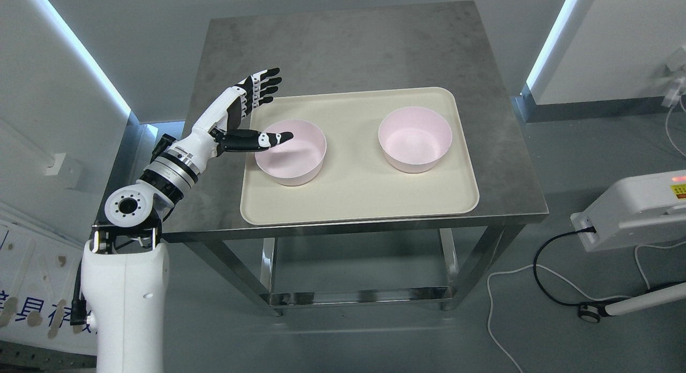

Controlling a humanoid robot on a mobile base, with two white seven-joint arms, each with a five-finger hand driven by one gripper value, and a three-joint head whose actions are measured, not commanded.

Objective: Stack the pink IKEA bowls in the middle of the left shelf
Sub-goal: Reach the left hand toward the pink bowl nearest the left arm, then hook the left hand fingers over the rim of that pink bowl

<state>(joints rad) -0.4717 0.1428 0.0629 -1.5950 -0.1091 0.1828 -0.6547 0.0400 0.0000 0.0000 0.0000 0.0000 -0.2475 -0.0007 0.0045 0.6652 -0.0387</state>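
Note:
Two pink bowls stand upright and apart on a cream tray (353, 201) on a steel table. The left bowl (297, 156) is near the tray's left edge, the right bowl (415, 140) toward its right side. My left hand (268, 110) hovers at the left bowl's left rim, open, fingers spread. The thumb (268, 139) reaches over the bowl's rim while the other fingers (262, 86) point up past the tray's far left corner. Nothing is held. The right arm is out of view.
The steel table (348, 51) has bare surface behind the tray and a lower shelf (356, 295) beneath. A white device (638, 209) with cables lies on the floor at right. Walls with light strips flank the table.

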